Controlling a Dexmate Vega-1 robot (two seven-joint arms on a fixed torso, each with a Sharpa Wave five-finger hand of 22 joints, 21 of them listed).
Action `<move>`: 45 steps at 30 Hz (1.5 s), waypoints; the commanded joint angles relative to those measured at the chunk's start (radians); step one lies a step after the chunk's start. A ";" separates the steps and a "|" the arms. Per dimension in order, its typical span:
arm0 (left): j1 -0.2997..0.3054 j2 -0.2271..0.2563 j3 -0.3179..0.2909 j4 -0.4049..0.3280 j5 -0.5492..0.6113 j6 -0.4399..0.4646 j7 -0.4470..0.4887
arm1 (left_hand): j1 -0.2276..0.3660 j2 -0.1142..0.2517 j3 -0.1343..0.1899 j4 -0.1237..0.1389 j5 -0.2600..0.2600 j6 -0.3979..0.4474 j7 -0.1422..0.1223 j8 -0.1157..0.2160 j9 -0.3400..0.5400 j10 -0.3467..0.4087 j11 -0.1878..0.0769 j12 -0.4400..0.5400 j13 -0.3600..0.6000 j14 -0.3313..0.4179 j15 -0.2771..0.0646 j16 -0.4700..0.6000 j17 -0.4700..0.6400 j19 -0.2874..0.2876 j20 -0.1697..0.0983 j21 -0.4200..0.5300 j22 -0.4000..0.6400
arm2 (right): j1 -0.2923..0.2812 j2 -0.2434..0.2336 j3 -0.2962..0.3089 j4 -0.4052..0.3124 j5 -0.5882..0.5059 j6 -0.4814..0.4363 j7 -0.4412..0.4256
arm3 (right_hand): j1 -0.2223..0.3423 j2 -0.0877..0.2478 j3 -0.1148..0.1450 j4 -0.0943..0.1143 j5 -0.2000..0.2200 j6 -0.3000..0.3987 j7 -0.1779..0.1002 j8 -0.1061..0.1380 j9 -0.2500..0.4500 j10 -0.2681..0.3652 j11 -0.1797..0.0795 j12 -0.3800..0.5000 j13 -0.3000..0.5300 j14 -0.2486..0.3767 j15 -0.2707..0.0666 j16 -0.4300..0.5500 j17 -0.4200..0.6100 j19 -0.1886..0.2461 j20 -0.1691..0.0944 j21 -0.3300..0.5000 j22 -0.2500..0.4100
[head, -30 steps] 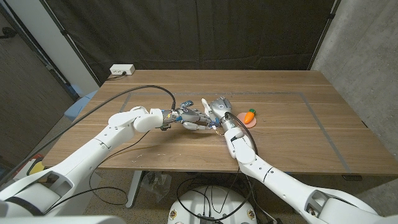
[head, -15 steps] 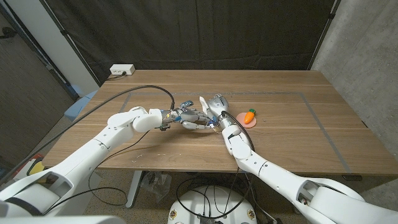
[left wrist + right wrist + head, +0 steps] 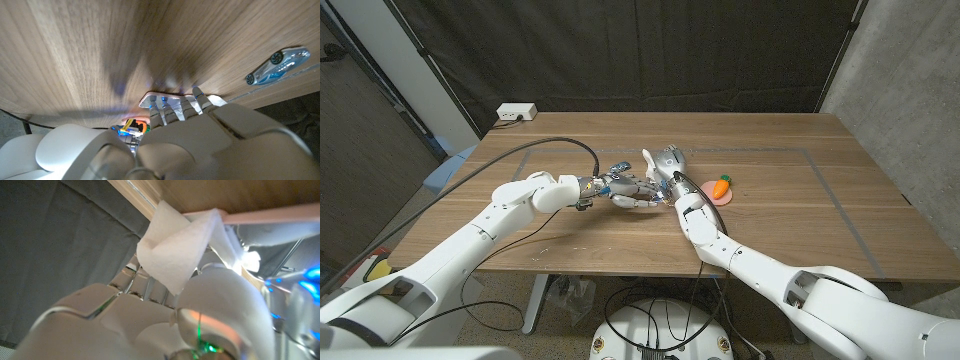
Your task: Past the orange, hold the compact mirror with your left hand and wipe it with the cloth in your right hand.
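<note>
White cloth pinched in right hand; left hand grips compact mirror

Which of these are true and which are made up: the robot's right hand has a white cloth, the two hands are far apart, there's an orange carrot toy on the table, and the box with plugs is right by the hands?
1. The right hand holds a white cloth. True.
2. The left hand is far from the right hand. False: they meet mid-table.
3. An orange carrot toy lies on the table. True.
4. The power strip sits beside the hands. False: it is at the table's far left corner.
</note>
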 commanded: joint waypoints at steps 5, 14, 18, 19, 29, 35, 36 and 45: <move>-0.021 -0.013 0.010 0.022 0.009 -0.007 0.008 | 0.001 0.079 -0.005 0.002 0.006 -0.009 -0.004 -0.002 0.001 -0.005 -0.001 0.001 0.004 -0.009 -0.115 -0.002 0.003 -0.060 -0.002 -0.004 0.003 | -0.017 -0.065 -0.018 -0.089 0.019 -0.047 0.065 | 0.013 0.003 -0.008 0.000 0.006 0.073 -0.062 -0.006 0.003 0.005 0.000 -0.004 0.003 0.008 -0.175 0.001 0.001 -0.003 -0.049 0.009 0.000; -0.045 -0.028 0.022 0.049 0.018 -0.020 0.015 | 0.001 0.079 -0.006 0.002 0.006 -0.015 -0.006 -0.004 0.001 -0.008 -0.003 0.001 0.004 -0.012 -0.117 -0.003 0.003 -0.059 -0.003 -0.004 0.003 | -0.082 -0.133 -0.011 -0.226 0.002 0.013 0.075 | 0.016 0.003 -0.010 0.002 0.008 0.079 -0.062 -0.015 0.004 0.002 -0.001 -0.009 0.003 0.006 -0.174 -0.003 -0.001 -0.003 -0.051 0.011 0.000; -0.052 -0.033 0.026 0.059 0.020 -0.024 0.016 | 0.001 0.079 -0.007 0.002 0.006 -0.016 -0.006 -0.004 0.001 -0.008 -0.003 0.001 0.004 -0.013 -0.116 -0.003 0.003 -0.058 -0.005 -0.004 0.003 | -0.108 -0.160 -0.007 -0.281 -0.013 0.049 0.081 | 0.016 0.002 -0.012 0.003 0.009 0.081 -0.062 -0.019 0.004 0.001 -0.001 -0.011 0.003 0.005 -0.174 -0.004 -0.002 -0.003 -0.053 0.012 0.000; -0.053 -0.034 0.027 0.061 0.021 -0.025 0.017 | 0.001 0.079 -0.007 0.002 0.006 -0.016 -0.006 -0.004 0.002 -0.008 -0.003 0.001 0.004 -0.014 -0.117 -0.003 0.003 -0.059 -0.005 -0.004 0.003 | -0.113 -0.166 -0.006 -0.294 -0.018 0.058 0.083 | 0.016 0.002 -0.012 0.004 0.009 0.082 -0.062 -0.019 0.004 0.001 -0.001 -0.011 0.003 0.005 -0.174 -0.004 -0.002 -0.003 -0.053 0.012 0.000; -0.056 -0.038 0.028 0.067 0.022 -0.026 0.017 | 0.001 0.080 -0.007 0.002 0.007 -0.019 -0.008 -0.004 0.002 -0.009 -0.004 0.001 0.004 -0.015 -0.116 -0.003 0.003 -0.060 -0.005 -0.005 0.003 | -0.154 -0.190 0.023 -0.366 -0.061 0.108 0.090 | 0.017 0.002 -0.014 0.005 0.011 0.086 -0.065 -0.027 0.005 0.000 -0.001 -0.015 0.003 0.003 -0.174 -0.007 -0.003 -0.004 -0.056 0.014 -0.001; -0.048 -0.033 0.024 0.057 0.020 -0.026 0.016 | 0.001 0.080 -0.008 0.002 0.007 -0.022 -0.007 -0.005 0.002 -0.010 -0.004 0.001 0.004 -0.014 -0.117 -0.002 0.003 -0.060 -0.004 -0.005 0.003 | -0.149 -0.166 0.043 -0.335 -0.072 0.104 0.102 | 0.018 0.002 -0.016 0.007 0.013 0.087 -0.065 -0.034 0.005 0.000 -0.001 -0.017 0.003 0.002 -0.175 -0.008 -0.003 -0.005 -0.057 0.015 -0.001; -0.046 -0.032 0.022 0.055 0.015 -0.024 0.012 | 0.001 0.080 -0.008 0.002 0.007 -0.022 -0.007 -0.005 0.002 -0.010 -0.004 0.001 0.004 -0.014 -0.117 -0.002 0.003 -0.060 -0.004 -0.005 0.003 | -0.143 -0.156 0.048 -0.318 -0.072 0.097 0.104 | 0.018 0.002 -0.016 0.007 0.013 0.088 -0.065 -0.034 0.005 0.000 -0.001 -0.017 0.003 0.002 -0.175 -0.008 -0.003 -0.004 -0.056 0.015 -0.001; -0.037 -0.025 0.017 0.045 0.012 -0.019 0.008 | 0.002 0.081 -0.008 0.002 0.008 -0.022 -0.007 -0.004 0.002 -0.010 -0.005 0.001 0.004 -0.014 -0.119 -0.002 0.003 -0.059 -0.004 -0.005 0.003 | -0.104 -0.116 0.054 -0.235 -0.075 0.072 0.105 | 0.021 0.003 -0.018 0.008 0.015 0.090 -0.063 -0.043 0.005 0.004 0.000 -0.019 0.003 0.004 -0.175 -0.007 -0.002 -0.004 -0.057 0.017 -0.002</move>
